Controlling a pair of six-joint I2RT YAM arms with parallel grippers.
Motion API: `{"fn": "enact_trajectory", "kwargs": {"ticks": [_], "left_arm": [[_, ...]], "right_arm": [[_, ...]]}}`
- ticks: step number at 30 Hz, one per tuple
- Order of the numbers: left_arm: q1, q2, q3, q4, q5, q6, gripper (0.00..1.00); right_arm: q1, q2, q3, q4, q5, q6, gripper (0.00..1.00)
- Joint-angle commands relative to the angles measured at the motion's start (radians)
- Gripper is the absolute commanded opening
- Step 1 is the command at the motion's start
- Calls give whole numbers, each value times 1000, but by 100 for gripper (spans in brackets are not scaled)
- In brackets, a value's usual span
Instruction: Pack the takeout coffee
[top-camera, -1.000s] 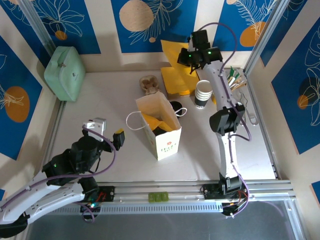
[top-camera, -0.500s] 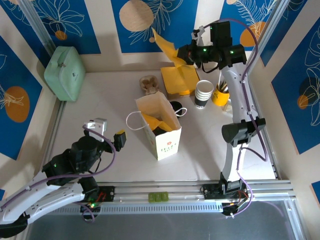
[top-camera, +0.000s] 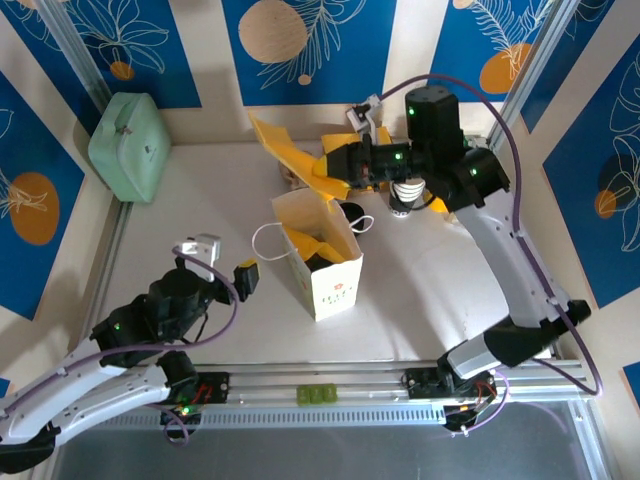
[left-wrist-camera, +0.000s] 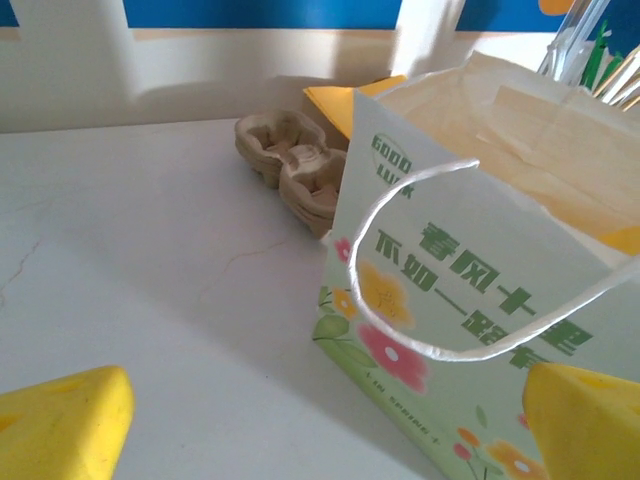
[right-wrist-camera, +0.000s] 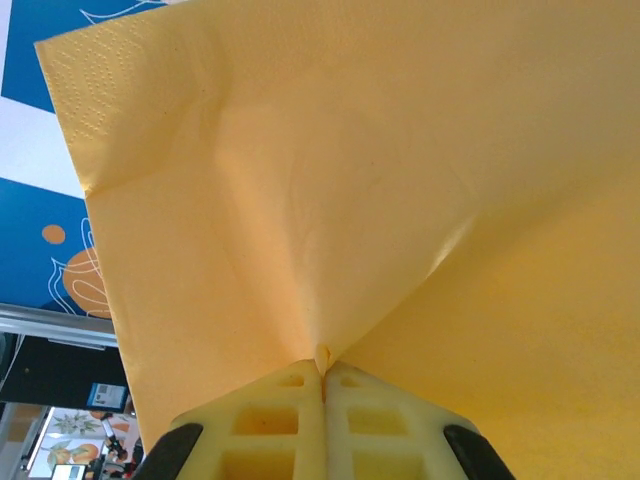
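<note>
The takeout coffee (top-camera: 351, 211) is showing only its round black lid, standing just behind the paper bag (top-camera: 325, 265). The right gripper (top-camera: 335, 178) is high above the bag, clamping a yellow napkin (top-camera: 295, 160). The left gripper (top-camera: 222, 262) is gaping wide, well apart to the left of the bag.

Paper bag (top-camera: 335, 285) on the bench (top-camera: 200, 210).
We see a mint-green case (top-camera: 130, 145) in the far-left corner, a cup carrier (left-wrist-camera: 290, 165) and yellow napkin (top-camera: 285, 155) behind the bag.

A robot lab cell staged as a café counter: aluminium rails (top-camera: 330, 375) at the near edge, blue leaf-print wall panels (top-camera: 300, 60) far behind, a paper bag (top-camera: 335, 285) and pulp cup carriers (left-wrist-camera: 290, 165) on the white table (top-camera: 200, 200).
</note>
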Motion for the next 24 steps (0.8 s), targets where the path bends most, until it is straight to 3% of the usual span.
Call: {"fn": "enact_trajectory", "kwargs": {"ticks": [1, 8, 14, 21, 24], "left_arm": [[-4, 9, 10, 49, 16, -14, 99], [-4, 8, 2, 47, 17, -17, 99], [-4, 11, 5, 48, 13, -12, 99], [-4, 12, 8, 48, 9, -4, 99], [-4, 12, 8, 47, 8, -2, 99]], "right_arm": [[41, -51, -80, 53, 107, 26, 0], [91, -121, -252, 85, 205, 32, 0], [99, -84, -309, 23, 243, -31, 0], [153, -20, -295, -121, 405, -135, 0], [196, 6, -282, -199, 528, -144, 0]]}}
